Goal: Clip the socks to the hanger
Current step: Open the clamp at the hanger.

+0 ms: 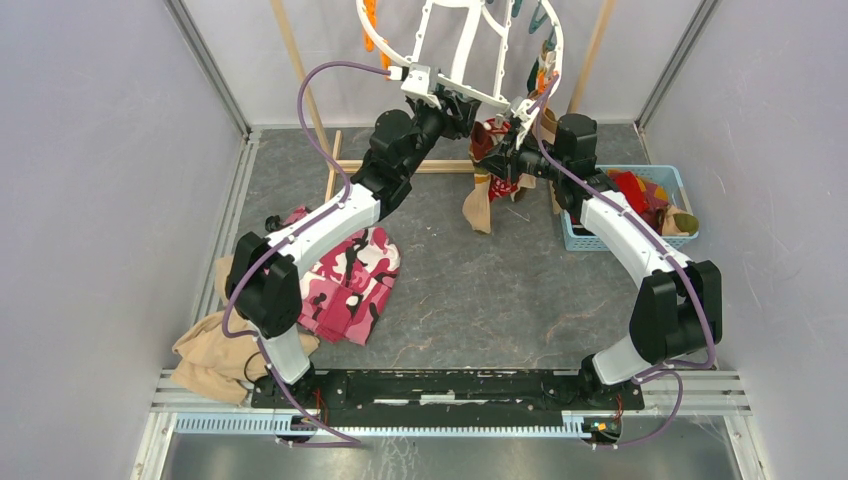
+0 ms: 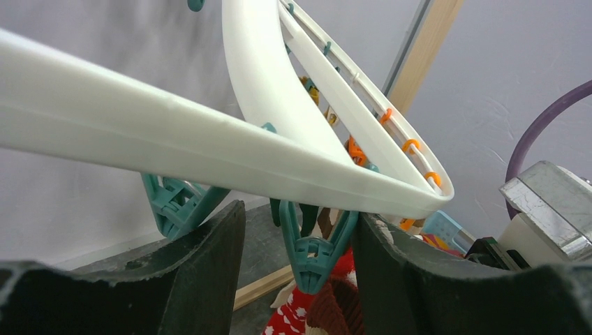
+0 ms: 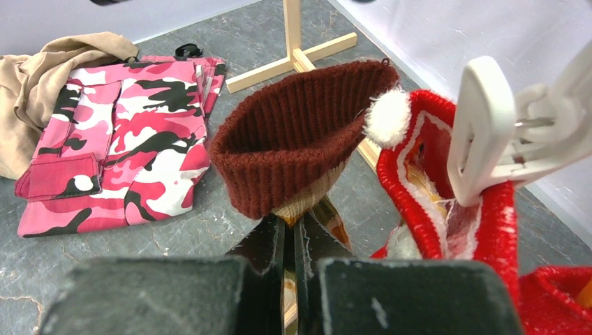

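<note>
the left pincer [image 2: 300, 223] was held part-open astride a teal clip [image 2: 317, 259] under the hanger [image 2: 209, 150], seemingly so it could be squeezed apart; the right pincer [image 3: 293, 234] was clamped on a maroon-cuffed sock [image 3: 300, 132], held up close by for clipping.

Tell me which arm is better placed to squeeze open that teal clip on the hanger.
Left. The left gripper, open, straddles the teal clip under the hanger, while the right gripper is shut on the maroon-cuffed sock.
</note>
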